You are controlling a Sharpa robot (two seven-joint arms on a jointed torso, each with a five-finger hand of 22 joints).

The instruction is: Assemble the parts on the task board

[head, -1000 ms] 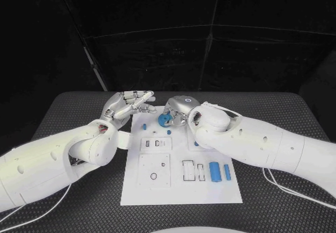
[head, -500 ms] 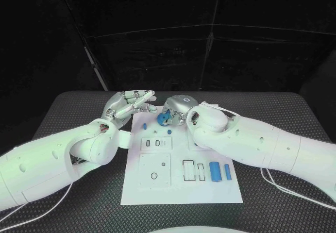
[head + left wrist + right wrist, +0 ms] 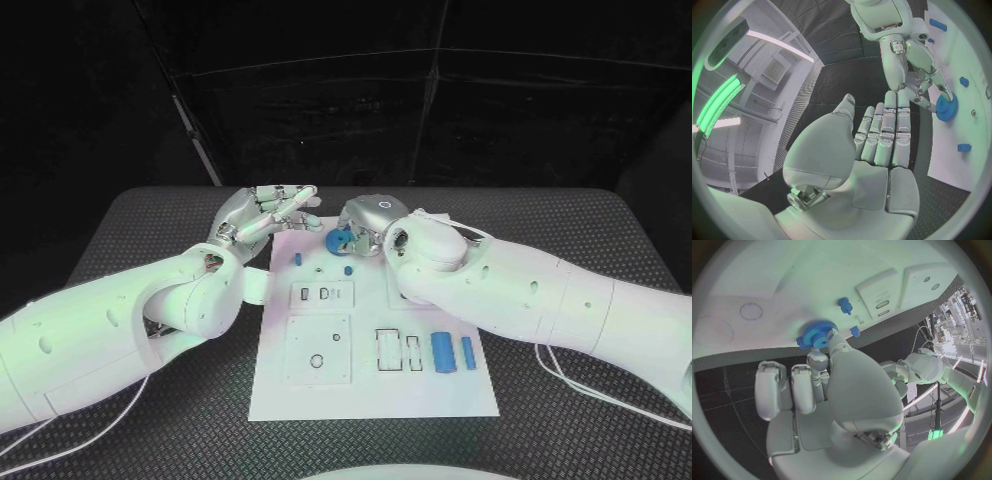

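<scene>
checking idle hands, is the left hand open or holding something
Open. The left hand holds nothing in its wrist view, fingers straight and apart, beside the board. The gear is at the right hand.

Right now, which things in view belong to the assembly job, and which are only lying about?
Job:
task board
blue gear, held by the right hand
two blue cylinders
small blue pegs
left hand, open

Lying about:
black table mat
white cables
</scene>
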